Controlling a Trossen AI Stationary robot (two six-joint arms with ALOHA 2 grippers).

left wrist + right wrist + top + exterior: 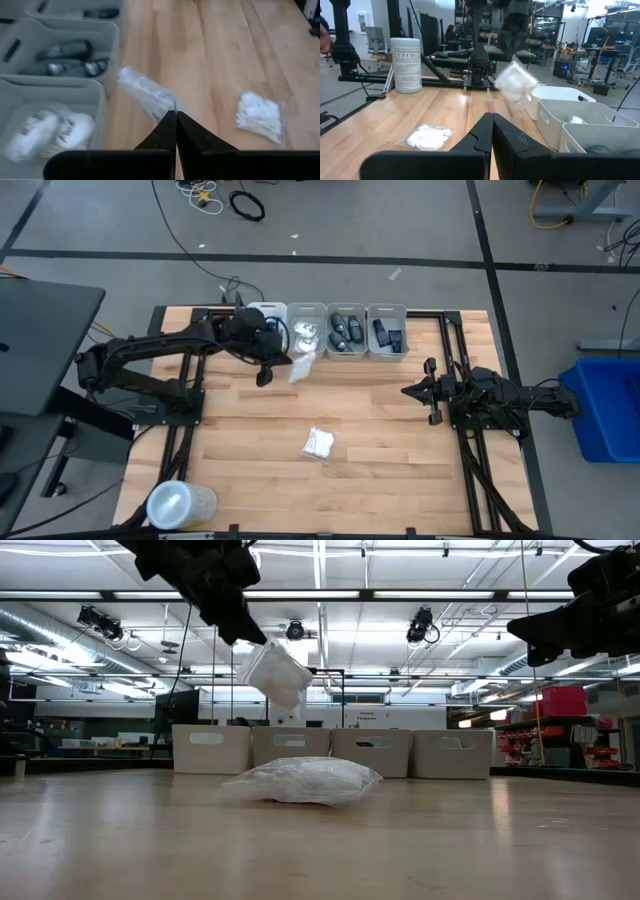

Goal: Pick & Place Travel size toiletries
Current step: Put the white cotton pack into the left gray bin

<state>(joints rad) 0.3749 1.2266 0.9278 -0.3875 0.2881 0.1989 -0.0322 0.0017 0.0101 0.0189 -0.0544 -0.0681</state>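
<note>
While pinching one white crinkly packet [302, 367] aloft just in front of the row of bins [386, 352], hangs the left gripper [268, 370] short of the bin with packets [306, 332] already in it. Waits over the table's right side with fingers pressed together, the right gripper [428, 392]. Judged partway done: bins already stocked with dark containers [345, 332], one second packet [319, 443] left mid-table.
</note>
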